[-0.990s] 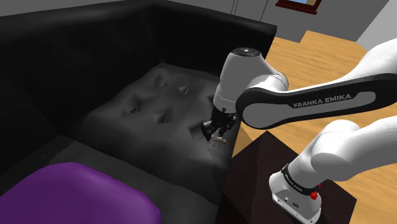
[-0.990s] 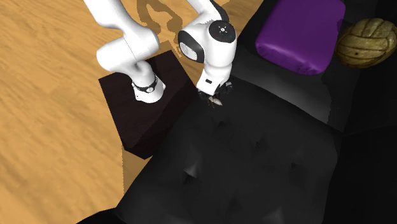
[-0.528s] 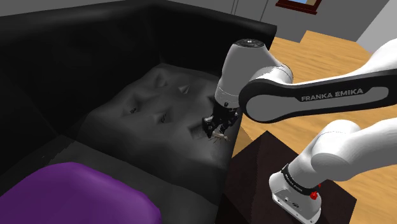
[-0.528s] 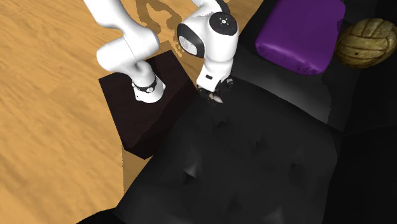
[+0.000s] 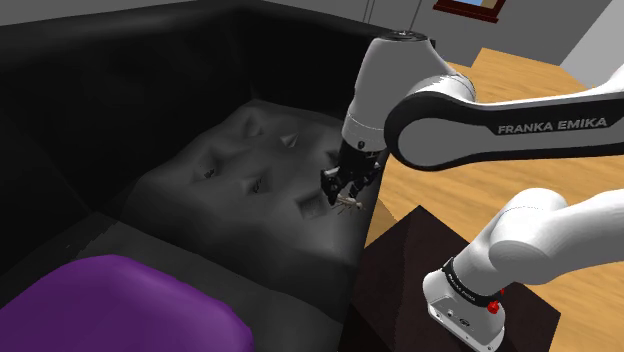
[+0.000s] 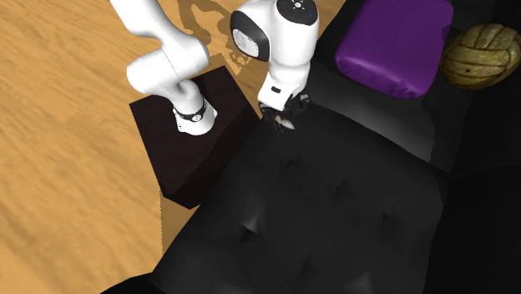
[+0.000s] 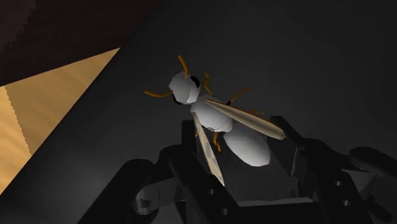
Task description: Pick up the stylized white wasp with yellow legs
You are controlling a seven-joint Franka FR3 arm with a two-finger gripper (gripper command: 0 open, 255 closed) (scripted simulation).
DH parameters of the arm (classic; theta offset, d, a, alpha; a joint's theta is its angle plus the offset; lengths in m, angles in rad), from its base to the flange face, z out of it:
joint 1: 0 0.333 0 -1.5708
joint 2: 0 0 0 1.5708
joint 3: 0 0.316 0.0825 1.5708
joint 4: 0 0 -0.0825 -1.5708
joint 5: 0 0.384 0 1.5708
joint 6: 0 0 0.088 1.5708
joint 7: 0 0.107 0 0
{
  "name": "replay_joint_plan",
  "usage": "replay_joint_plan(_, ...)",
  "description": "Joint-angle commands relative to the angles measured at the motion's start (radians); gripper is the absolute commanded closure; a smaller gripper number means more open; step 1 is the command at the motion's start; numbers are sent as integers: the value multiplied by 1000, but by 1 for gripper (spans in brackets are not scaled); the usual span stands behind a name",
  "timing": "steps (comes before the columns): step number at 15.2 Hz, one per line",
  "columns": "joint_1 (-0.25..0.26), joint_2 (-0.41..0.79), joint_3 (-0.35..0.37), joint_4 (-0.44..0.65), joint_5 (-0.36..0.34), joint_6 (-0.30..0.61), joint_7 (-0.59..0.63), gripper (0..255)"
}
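White wasp (image 7: pixel 208 114) in the hand (image 7: pixel 236 141); "FRANKA EMIKA" on the arm (image 5: pixel 470 130).

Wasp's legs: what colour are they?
Yellow-orange legs on the white wasp, best seen in the wrist view.

Big black tufted sofa (image 5: pixel 150 90) sitting on a light wood floor (image 6: pixel 67 184). There's a purple cushion (image 6: pixel 392 42) on it, with a tan ball (image 6: pixel 480 54) just beside.
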State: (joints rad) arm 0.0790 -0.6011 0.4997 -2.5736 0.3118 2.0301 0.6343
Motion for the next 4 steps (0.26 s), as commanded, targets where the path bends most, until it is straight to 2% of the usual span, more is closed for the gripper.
replay_joint_plan(1,1,-13,-7,17,-3,-30,2,255)
replay_joint_plan(4,1,-18,-12,29,-5,-47,2,255)
